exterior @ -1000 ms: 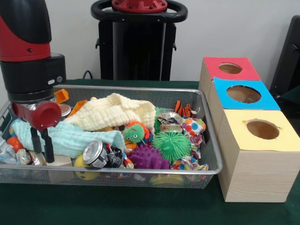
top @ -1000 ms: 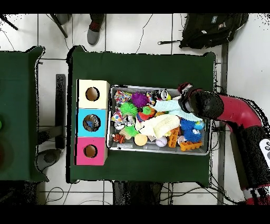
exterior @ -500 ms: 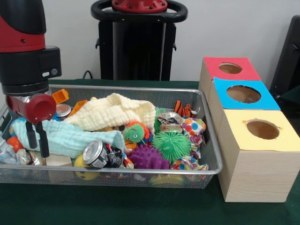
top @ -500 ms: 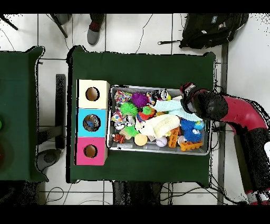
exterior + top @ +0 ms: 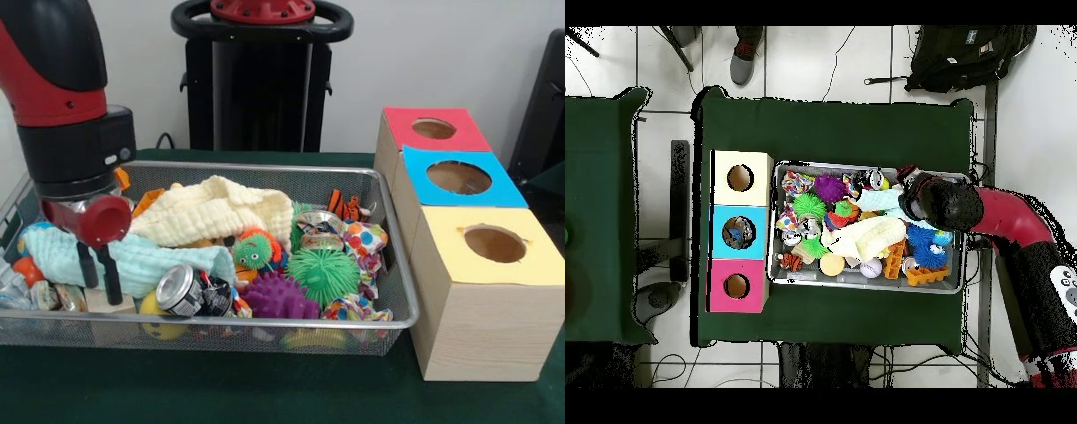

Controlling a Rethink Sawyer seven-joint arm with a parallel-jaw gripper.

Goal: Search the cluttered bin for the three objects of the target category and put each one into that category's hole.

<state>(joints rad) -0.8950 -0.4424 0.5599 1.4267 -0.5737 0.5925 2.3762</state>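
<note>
I hold the gripper [image 5: 100, 279], jaws wide open and empty, over the wooden block [image 5: 108, 303]; block directly beneath.

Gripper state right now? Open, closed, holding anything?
Gripper: open, fingers apart, holding nothing, down over the pale green cloth at the bin's end.
</note>
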